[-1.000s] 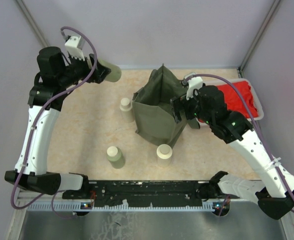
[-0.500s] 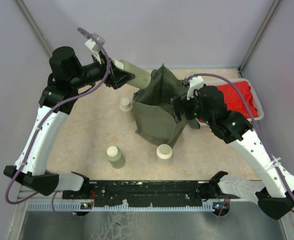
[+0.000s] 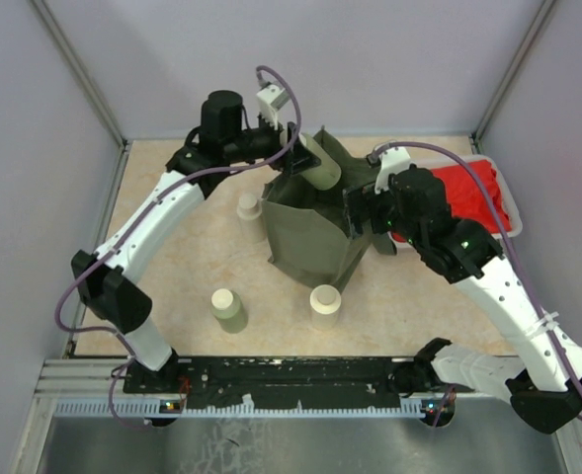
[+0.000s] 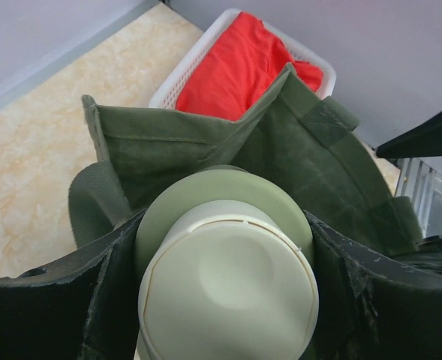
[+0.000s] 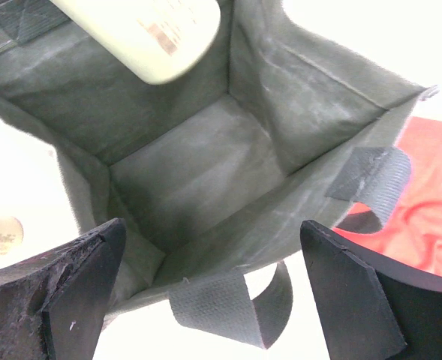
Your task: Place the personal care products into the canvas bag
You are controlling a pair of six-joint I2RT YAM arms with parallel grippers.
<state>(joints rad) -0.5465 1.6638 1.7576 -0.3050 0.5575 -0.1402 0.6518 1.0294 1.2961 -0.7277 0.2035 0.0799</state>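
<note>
The olive canvas bag (image 3: 315,232) stands open in the middle of the table. My left gripper (image 3: 295,158) is shut on one pale green bottle (image 3: 316,161), tilted over the bag's far rim; its cream cap (image 4: 228,289) fills the left wrist view between the fingers (image 4: 70,300). The bottle's end hangs over the bag's bare inside (image 5: 198,176) in the right wrist view (image 5: 149,34). My right gripper (image 3: 358,212) is open at the bag's right rim, above a strap handle (image 5: 228,307). Three bottles stand on the table: one (image 3: 249,207) left of the bag, two (image 3: 226,302) (image 3: 325,301) in front.
A white tray (image 3: 503,193) with red cloth (image 3: 473,193) sits right of the bag, partly under my right arm; it also shows in the left wrist view (image 4: 205,52). Grey walls enclose the table on three sides.
</note>
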